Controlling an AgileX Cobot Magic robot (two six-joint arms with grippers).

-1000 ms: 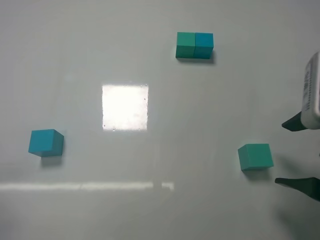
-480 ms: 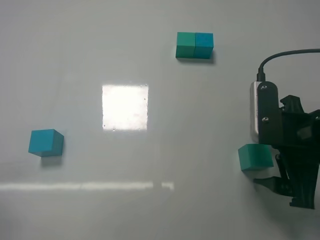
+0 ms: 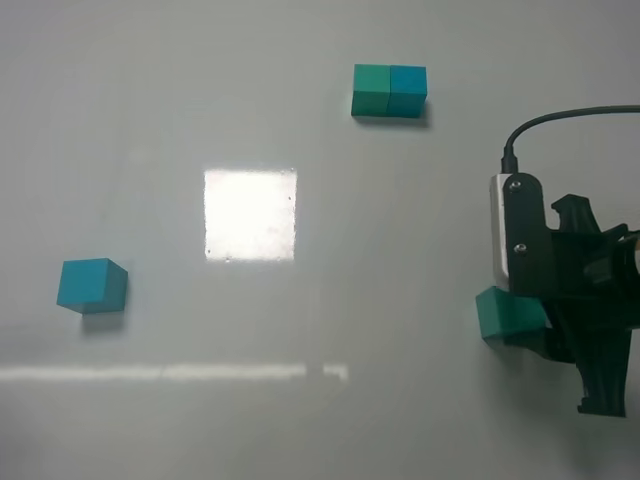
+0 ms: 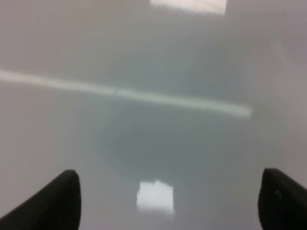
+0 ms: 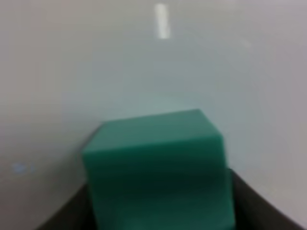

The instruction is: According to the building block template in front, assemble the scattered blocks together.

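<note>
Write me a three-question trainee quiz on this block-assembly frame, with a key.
1. True or false: the blue cube touches the template pair.
2. What sits between the right arm's jaws? A) blue cube B) green cube C) template pair
3. Fill in: in the high view, the template pair's green half lies to the ___ of its blue half.
Key: 1 false; 2 B; 3 left.
</note>
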